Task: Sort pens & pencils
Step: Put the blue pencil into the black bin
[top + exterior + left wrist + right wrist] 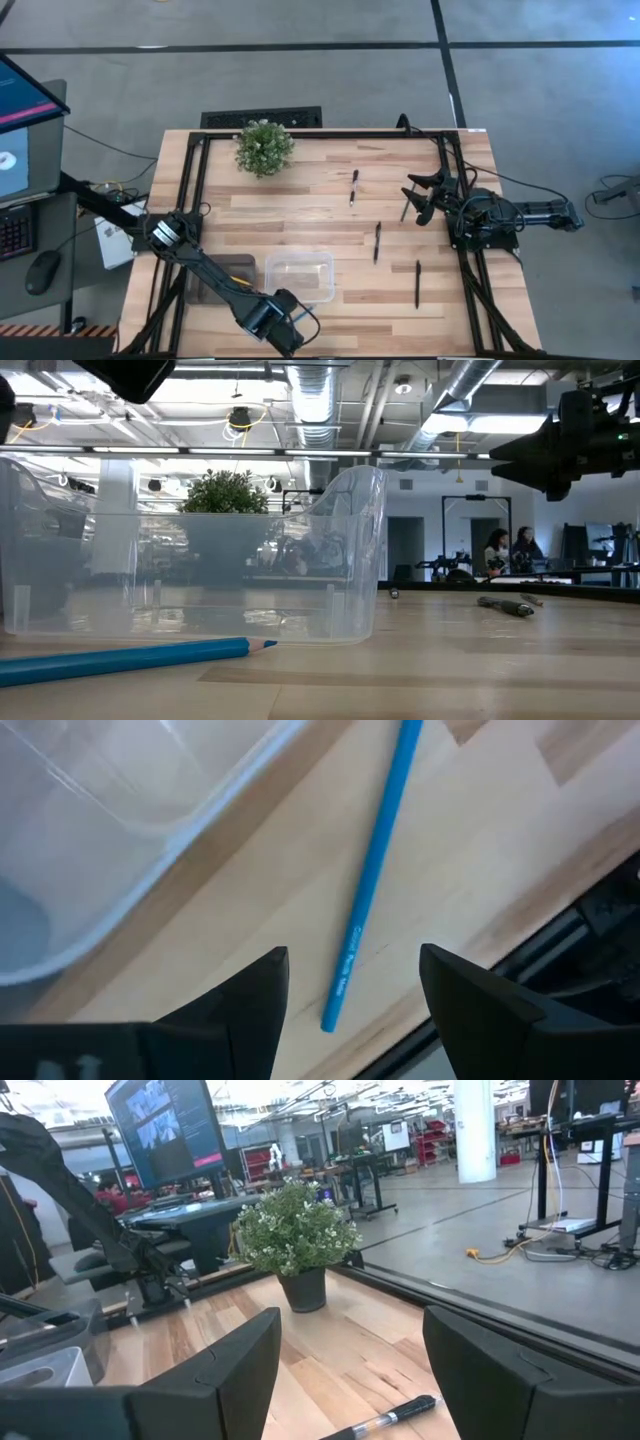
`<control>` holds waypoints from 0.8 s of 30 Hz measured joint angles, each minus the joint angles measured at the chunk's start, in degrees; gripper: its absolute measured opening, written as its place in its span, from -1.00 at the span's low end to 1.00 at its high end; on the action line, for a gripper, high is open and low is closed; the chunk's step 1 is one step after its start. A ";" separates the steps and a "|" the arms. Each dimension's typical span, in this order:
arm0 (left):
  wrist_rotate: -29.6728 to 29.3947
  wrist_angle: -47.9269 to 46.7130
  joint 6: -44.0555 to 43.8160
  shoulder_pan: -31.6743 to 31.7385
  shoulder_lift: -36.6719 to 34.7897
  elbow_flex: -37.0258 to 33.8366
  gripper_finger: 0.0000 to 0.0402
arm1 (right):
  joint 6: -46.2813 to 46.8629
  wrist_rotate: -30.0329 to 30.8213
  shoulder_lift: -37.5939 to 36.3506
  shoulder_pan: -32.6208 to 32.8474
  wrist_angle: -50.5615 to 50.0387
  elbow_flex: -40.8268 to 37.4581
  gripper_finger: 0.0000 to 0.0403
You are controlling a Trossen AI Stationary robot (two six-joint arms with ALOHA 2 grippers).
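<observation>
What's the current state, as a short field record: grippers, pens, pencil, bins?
left gripper: open, above the blue pencil at the table's near edge, not touching it
right gripper: open, raised at the right side, waiting
clear bin: no pens or pencils seen inside
dark bin: beside the clear one, partly hidden by the left arm
pens: four black ones loose on the table
plant: far edge

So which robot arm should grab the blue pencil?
The left one, probably. Its gripper is open and hovering right over the blue pencil, beside the clear box at the table's near edge. The right gripper is far across the table, near the black pens.
</observation>
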 joint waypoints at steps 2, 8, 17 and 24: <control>-0.40 0.35 1.39 0.22 0.00 0.00 0.08 | 0.00 0.00 0.00 0.00 -0.02 0.00 0.33; -1.07 2.24 5.73 0.99 -0.02 -0.16 0.08 | -0.01 0.00 0.00 0.00 -0.02 -0.01 0.33; 1.63 2.56 10.60 1.75 3.78 1.34 0.08 | 0.00 0.00 0.31 0.02 -0.06 0.00 0.33; 5.99 -3.66 11.18 2.30 9.08 6.14 0.08 | 0.06 0.00 1.61 -0.06 -0.10 0.00 0.33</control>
